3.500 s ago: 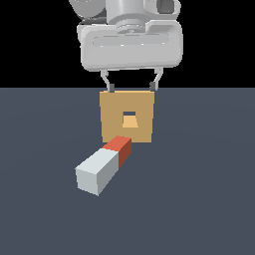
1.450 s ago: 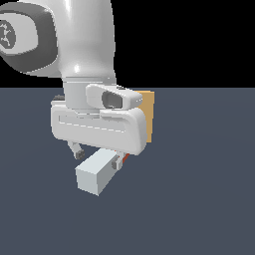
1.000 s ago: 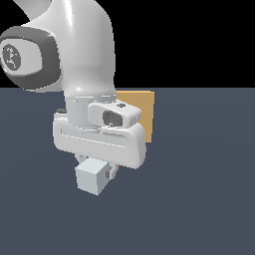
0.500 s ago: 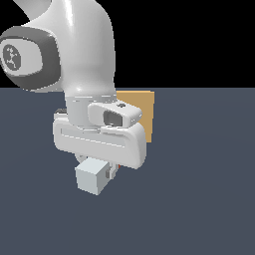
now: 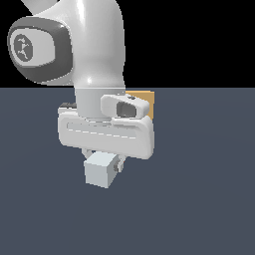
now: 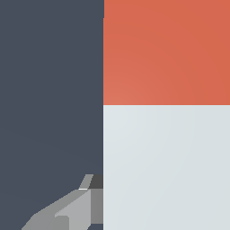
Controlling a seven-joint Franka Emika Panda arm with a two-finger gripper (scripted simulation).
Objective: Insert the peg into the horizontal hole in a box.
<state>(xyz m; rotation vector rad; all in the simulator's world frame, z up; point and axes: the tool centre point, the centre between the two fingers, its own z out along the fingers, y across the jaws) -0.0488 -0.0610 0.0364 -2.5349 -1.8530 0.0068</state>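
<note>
Crouching low over the dark table [image 5: 209, 199], the hand [image 5: 102, 160] straddles the peg [image 5: 100, 170] — its pale end juts out beneath the white hand body in the exterior view. One grey finger [image 6: 76, 211] lies right against the peg's pale side in the wrist view; whether the hand is clamped on it I cannot tell. Behind the arm, a corner of the box [image 5: 145, 99] shows — hole hidden.

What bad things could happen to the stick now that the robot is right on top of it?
The claw sits low over the peg, but its grip is hidden, so the peg might slip or tilt when lifted. The arm also covers most of the box, hiding the hole, so the peg could bump the box's face instead of going in.
</note>
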